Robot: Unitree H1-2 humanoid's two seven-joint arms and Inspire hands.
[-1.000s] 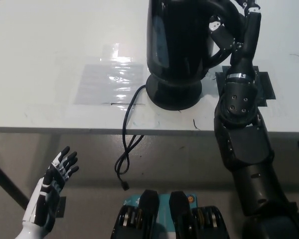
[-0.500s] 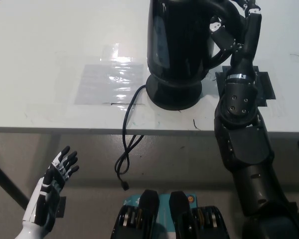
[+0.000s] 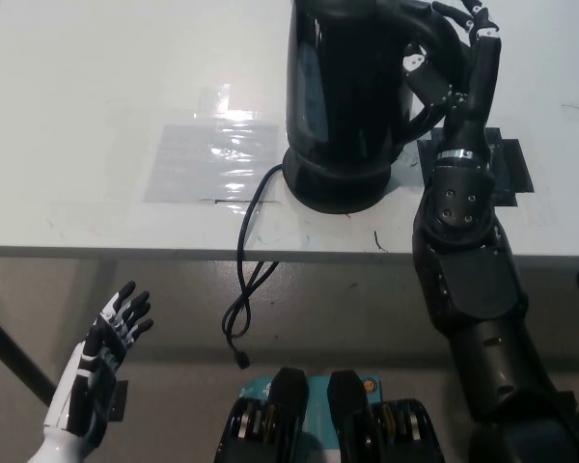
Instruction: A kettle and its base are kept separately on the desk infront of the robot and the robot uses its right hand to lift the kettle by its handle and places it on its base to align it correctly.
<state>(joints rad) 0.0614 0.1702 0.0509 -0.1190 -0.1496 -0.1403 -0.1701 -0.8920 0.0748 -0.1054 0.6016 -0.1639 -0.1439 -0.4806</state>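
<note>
at the kettle [image 3: 347, 82] handle, right hand [image 3: 454, 58] grips upright.

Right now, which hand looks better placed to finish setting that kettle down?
The right hand: it is up at the kettle handle above the base. The left hand hangs open below the desk edge.

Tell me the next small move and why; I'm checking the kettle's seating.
Probably lower further: the kettle appears to be just above its base, with the right hand at the handle. The left hand hangs open below the desk.
</note>
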